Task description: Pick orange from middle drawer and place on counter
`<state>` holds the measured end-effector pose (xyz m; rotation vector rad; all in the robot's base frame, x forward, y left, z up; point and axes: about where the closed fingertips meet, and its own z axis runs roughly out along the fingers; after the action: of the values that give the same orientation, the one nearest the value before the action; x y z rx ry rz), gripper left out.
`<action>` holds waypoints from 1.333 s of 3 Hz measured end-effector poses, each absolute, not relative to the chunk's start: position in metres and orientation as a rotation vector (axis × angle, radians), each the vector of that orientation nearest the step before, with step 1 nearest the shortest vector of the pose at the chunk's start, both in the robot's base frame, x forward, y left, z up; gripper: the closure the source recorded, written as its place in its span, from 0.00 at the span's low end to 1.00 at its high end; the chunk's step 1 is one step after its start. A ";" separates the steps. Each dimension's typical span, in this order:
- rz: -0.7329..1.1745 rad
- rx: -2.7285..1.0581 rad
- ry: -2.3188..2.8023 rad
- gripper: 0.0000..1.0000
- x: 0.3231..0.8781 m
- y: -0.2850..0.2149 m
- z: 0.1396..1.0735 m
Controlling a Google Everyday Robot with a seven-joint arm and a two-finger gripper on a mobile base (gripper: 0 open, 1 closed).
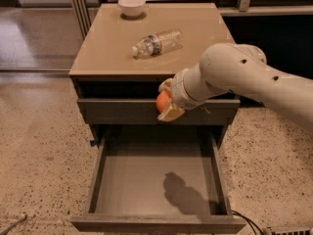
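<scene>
The gripper (164, 101) is shut on the orange (161, 101), a small round orange fruit. It holds the fruit in the air in front of the closed upper drawer front, above the back of the open middle drawer (156, 177). That drawer is pulled out and its grey floor is bare, with only the arm's shadow on it. The tan counter (112, 48) lies just above and behind the gripper. The white arm reaches in from the right.
A clear plastic water bottle (156, 43) lies on its side in the middle of the counter. A white bowl (132, 5) stands at its back left. Speckled stone floor (39, 146) surrounds the cabinet.
</scene>
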<state>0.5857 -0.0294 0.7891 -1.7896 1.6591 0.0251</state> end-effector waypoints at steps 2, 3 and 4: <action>-0.058 -1.820 1.533 1.00 0.602 -0.031 0.870; -0.117 -1.858 1.486 1.00 0.613 -0.028 0.907; -0.168 -1.893 1.466 1.00 0.647 -0.028 0.924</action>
<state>0.6467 -0.0282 0.9244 -1.8930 1.4656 -0.1676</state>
